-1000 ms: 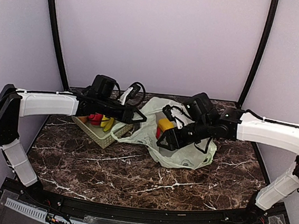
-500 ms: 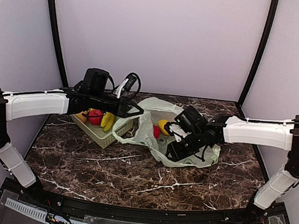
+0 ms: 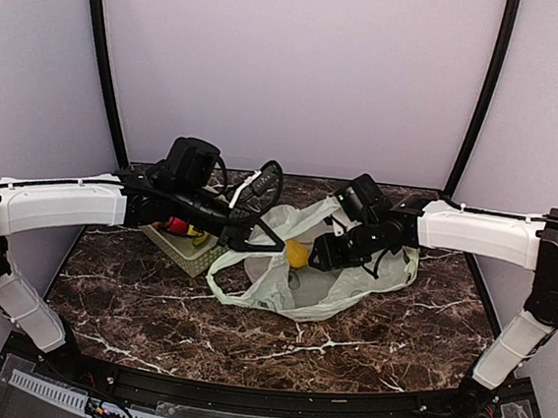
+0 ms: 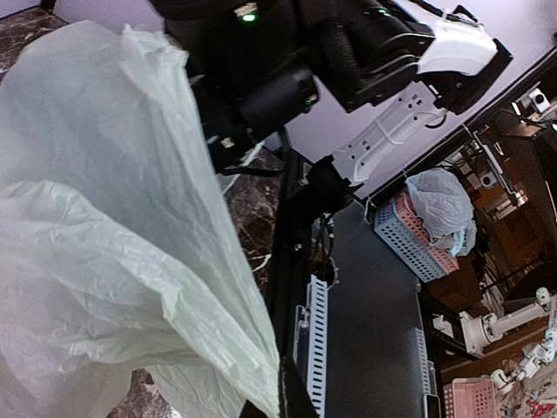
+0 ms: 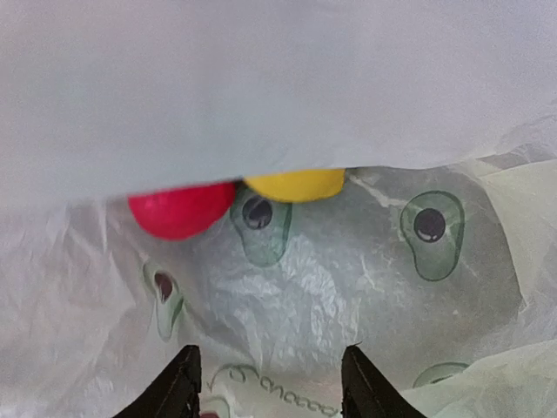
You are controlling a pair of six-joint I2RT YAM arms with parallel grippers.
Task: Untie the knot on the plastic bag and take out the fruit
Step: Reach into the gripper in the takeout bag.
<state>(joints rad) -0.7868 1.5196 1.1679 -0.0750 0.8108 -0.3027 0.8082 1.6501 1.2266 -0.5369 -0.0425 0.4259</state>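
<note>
The plastic bag (image 3: 336, 286) lies slack in the middle of the marble worktop (image 3: 248, 327) with its mouth gaping. A yellow fruit (image 3: 297, 254) shows inside, and the right wrist view finds a red fruit (image 5: 178, 211) touching it under a fold of film. The left pincer (image 3: 262, 235) pinches the bag's near-left rim, and the film gathers toward its tip. The right pincer (image 5: 271, 387) hangs spread at the mouth, gripping nothing. A pale green basket (image 3: 171, 248) with more fruit sits just left of the bag.
</note>
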